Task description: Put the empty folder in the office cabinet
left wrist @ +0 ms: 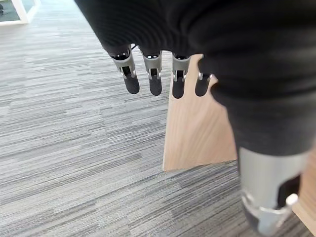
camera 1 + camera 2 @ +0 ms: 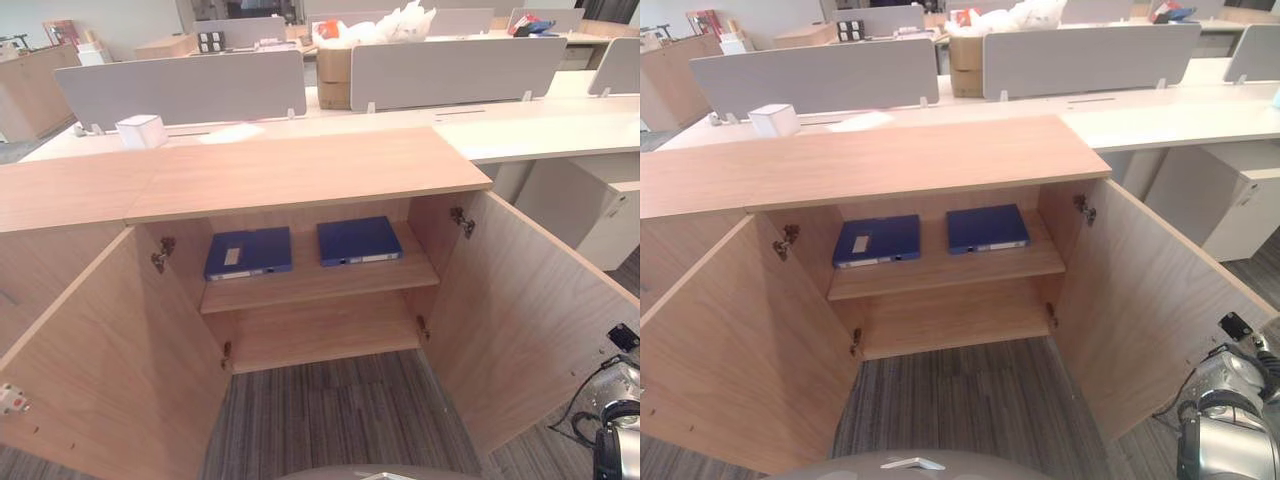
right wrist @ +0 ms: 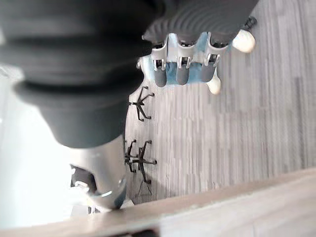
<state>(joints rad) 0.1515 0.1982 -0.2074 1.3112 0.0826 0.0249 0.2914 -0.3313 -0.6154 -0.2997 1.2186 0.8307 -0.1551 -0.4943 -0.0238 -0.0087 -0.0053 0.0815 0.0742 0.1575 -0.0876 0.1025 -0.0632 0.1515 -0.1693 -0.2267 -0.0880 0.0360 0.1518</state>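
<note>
The wooden office cabinet (image 2: 300,170) stands in front of me with both doors swung wide. Two blue folders lie flat side by side on its upper shelf (image 2: 320,285): one on the left (image 2: 248,252) with a white label, one on the right (image 2: 358,240). The lower shelf holds nothing. My left hand (image 1: 154,74) hangs over the grey carpet beside the edge of a wooden door (image 1: 197,133), fingers relaxed and holding nothing. My right hand (image 3: 181,64) also hangs with straight fingers and nothing in it. Part of my right arm shows at the lower right of the eye views.
The left door (image 2: 110,360) and right door (image 2: 520,310) jut out towards me on either side of the carpet strip. A small white box (image 2: 140,130) sits on the desk behind the cabinet. Grey desk dividers (image 2: 185,88), a cardboard box (image 2: 334,78) and a white pedestal (image 2: 600,210) stand behind.
</note>
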